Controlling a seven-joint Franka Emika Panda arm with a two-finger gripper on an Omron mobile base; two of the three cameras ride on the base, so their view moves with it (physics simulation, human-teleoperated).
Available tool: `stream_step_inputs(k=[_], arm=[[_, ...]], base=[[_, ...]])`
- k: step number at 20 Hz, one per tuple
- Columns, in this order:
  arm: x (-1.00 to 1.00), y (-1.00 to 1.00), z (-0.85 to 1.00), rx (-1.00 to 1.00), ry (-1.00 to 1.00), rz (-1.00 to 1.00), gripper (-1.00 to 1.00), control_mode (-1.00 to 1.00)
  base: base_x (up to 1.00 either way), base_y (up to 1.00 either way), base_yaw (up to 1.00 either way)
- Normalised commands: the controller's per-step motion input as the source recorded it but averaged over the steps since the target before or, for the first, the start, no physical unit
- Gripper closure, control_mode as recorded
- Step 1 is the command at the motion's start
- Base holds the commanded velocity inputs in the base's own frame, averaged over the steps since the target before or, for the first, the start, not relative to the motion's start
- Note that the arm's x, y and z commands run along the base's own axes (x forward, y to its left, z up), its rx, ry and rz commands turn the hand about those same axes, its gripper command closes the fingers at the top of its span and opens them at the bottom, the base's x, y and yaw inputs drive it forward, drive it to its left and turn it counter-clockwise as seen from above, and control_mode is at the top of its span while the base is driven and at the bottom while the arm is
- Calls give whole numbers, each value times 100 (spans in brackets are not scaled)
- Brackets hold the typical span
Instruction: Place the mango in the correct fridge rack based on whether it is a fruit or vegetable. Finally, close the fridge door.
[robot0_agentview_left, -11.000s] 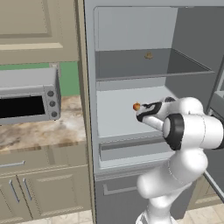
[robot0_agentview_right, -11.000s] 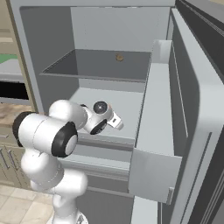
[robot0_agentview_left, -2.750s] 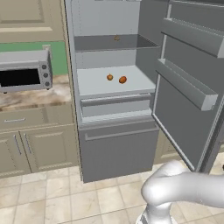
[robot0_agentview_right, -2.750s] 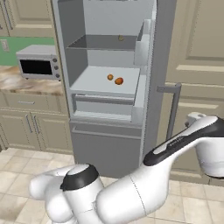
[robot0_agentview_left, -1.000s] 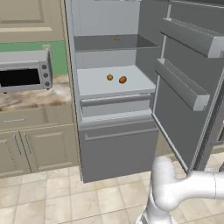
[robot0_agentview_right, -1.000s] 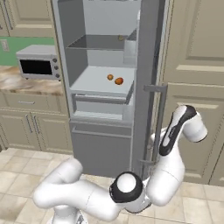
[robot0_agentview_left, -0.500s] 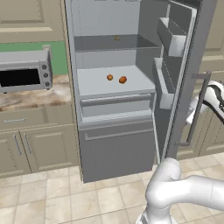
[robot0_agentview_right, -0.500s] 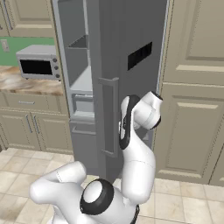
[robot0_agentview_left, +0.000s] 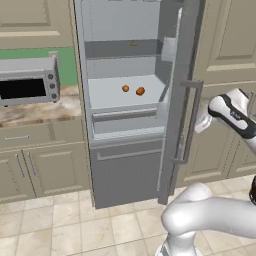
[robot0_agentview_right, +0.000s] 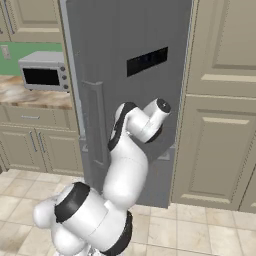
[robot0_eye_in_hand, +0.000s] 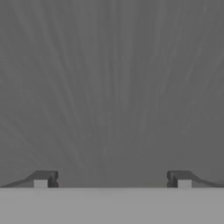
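Arm rose from the base in a broad white curve, lower link bulky, dark joint band near the bottom. In the right base view the elbow folded upward and the forearm bent back toward the centre, ending in the wrist and hand. In the left base view the forearm reached in from the right edge, a dark joint at its bend, and the hand end pointed left. Gripper (robot0_eye_in_hand: 112, 179) had its jaws spread wide; in the hand view the two dark fingertips (robot0_eye_in_hand: 46, 178) stood far apart at either side. Nothing lay between them. Hand faced squarely onto a flat grey surface, close up.
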Motion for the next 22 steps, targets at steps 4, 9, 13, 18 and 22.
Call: stream_step_inputs(k=[4, 9, 13, 18, 22], arm=[[73, 49, 32, 0, -31, -16, -100, -100], [79, 77, 5, 0, -26, -11, -100, -100], [75, 78, 0, 0, -24, -10, -100, -100], [84, 44, 1, 0, -18, -17, -100, -100], [88, 31, 7, 0, -10, -21, -100, -100]], base=[[0, 0, 0], [0, 0, 0], [0, 0, 0], [0, 0, 0], [0, 0, 0]])
